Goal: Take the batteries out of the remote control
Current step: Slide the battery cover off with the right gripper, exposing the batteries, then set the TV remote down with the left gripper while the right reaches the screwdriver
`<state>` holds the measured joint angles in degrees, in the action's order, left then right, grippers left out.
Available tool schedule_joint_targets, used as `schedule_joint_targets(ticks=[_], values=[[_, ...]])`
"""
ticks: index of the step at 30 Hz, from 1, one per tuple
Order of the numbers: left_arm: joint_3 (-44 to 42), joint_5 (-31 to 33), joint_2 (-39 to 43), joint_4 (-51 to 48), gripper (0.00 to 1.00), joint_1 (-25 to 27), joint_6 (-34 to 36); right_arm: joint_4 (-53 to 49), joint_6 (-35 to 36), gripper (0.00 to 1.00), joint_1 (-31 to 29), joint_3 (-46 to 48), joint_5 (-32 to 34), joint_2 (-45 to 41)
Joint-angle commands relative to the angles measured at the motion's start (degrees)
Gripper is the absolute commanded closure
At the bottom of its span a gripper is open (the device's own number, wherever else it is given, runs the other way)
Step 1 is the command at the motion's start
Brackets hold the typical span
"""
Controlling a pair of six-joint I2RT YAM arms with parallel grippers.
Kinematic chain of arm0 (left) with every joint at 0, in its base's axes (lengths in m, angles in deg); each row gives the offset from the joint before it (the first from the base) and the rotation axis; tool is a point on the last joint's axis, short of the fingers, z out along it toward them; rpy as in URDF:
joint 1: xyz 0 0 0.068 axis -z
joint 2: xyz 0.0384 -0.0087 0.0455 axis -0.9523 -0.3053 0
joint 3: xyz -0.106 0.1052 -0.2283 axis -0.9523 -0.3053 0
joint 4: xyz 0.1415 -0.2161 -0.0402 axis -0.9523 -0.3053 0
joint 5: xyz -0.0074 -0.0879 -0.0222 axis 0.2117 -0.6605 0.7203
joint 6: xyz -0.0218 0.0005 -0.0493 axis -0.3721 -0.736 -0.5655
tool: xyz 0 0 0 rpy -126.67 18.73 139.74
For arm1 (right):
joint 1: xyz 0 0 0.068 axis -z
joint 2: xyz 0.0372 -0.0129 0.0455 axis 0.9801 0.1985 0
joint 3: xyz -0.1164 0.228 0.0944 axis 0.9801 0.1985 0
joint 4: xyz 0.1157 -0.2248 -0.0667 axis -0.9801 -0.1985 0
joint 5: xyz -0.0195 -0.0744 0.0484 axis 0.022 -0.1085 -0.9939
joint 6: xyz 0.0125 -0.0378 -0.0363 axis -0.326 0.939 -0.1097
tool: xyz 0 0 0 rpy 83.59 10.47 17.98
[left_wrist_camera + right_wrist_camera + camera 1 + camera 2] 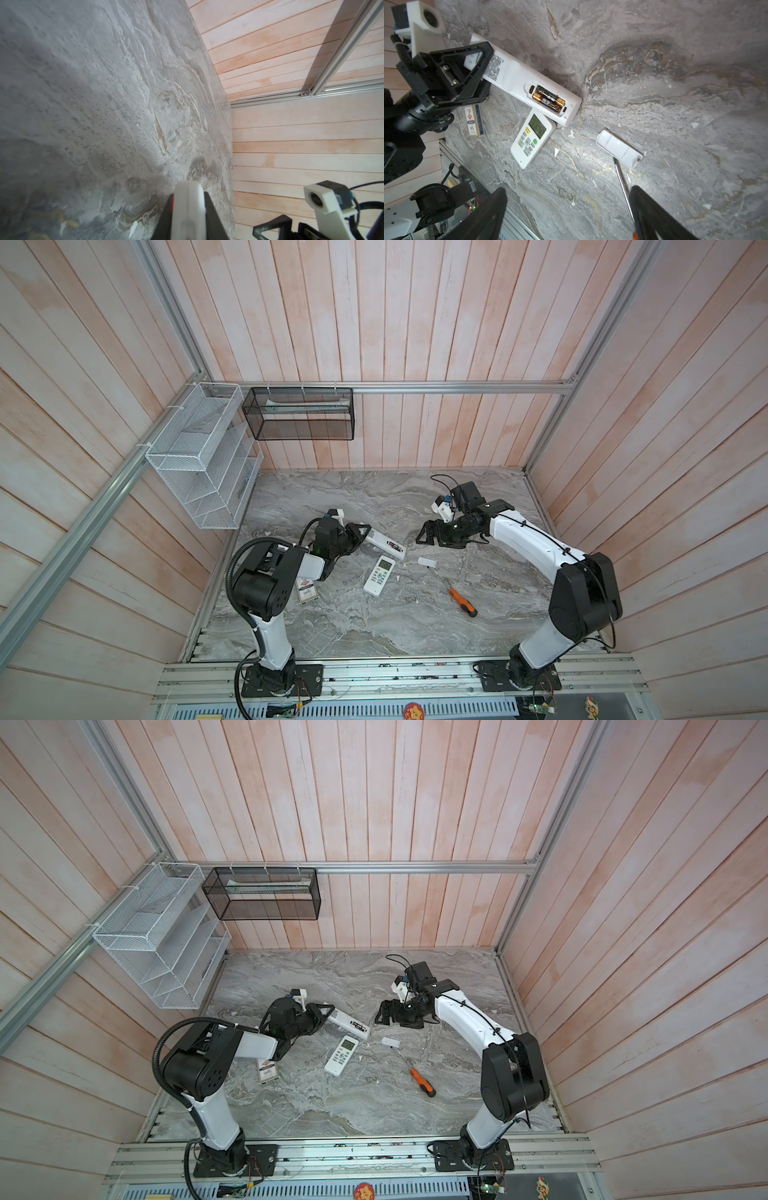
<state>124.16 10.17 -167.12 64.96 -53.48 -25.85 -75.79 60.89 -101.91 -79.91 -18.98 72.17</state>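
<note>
The left arm bends low and reaches in, and the left gripper (479, 62) squeezes 1 end of the long white remote (512, 81). The 2 batteries (548, 99) lie side by side in the open slot at the other end, away from those fingers. The right arm bends in as well. The right gripper (569, 190) hangs above the table with its fingers spread wide, holding nothing, and the batteries are just ahead of them.

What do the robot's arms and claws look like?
The left arm and right arm are white shells with black joints. The left gripper and right gripper are black, with triangular framed fingers. A ribbed black hose follows the left arm. White cameras cap both wrists.
</note>
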Motion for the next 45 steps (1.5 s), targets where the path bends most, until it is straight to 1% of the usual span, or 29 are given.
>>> schedule_joint_targets(ticks=[1,3,7,9,11,15,17,21,25,31,38,42,45], values=[[0.7,-3.1,-3.0,-0.1,0.90,0.0,-2.3,-2.3,1.9,0.07,1.0,2.7,1.9,-3.0],[0.3,-3.2,-3.9,0.8,0.87,0.0,-3.1,-2.4,1.9,0.07,1.6,4.0,2.0,-4.2],[0.0,-3.0,-4.4,0.4,0.76,0.1,-3.5,-2.7,1.9,0.07,1.9,6.2,2.5,-5.7],[0.1,-3.0,-4.2,-0.4,0.68,0.1,-3.5,-3.5,2.1,0.07,2.0,7.1,3.2,-6.0],[0.2,-3.0,-3.9,-1.4,0.57,0.0,-3.3,-4.8,2.5,0.07,2.0,8.3,4.2,-6.1],[-1.1,-1.7,-2.1,-4.0,0.47,0.0,-2.8,-6.7,3.9,0.08,2.0,10.4,5.3,-6.3],[-2.2,-1.3,-1.2,-4.3,0.39,0.1,-2.7,-7.7,4.5,0.09,1.9,11.5,6.3,-6.5],[-3.7,-0.8,0.3,-4.7,0.27,0.1,-2.5,-8.7,4.8,0.09,2.0,13.9,7.8,-7.1],[-4.4,-0.4,2.0,-6.7,0.14,0.1,-1.4,-8.2,4.1,0.09,1.9,16.2,8.0,-8.3],[-5.6,-0.5,5.6,-10.4,0.00,0.0,2.1,-7.0,4.1,0.06,2.0,20.8,6.5,-10.5],[-7.2,0.4,11.6,-15.7,0.00,0.0,6.1,-7.6,5.3,0.05,3.6,20.2,4.5,-10.2],[-6.1,3.1,16.4,-25.0,0.00,-0.3,11.0,-6.9,4.4,0.05,3.6,19.8,2.2,-10.1],[-6.3,4.0,20.0,-29.1,0.00,-1.4,14.2,-5.9,3.7,0.06,3.6,19.4,0.9,-10.1]])
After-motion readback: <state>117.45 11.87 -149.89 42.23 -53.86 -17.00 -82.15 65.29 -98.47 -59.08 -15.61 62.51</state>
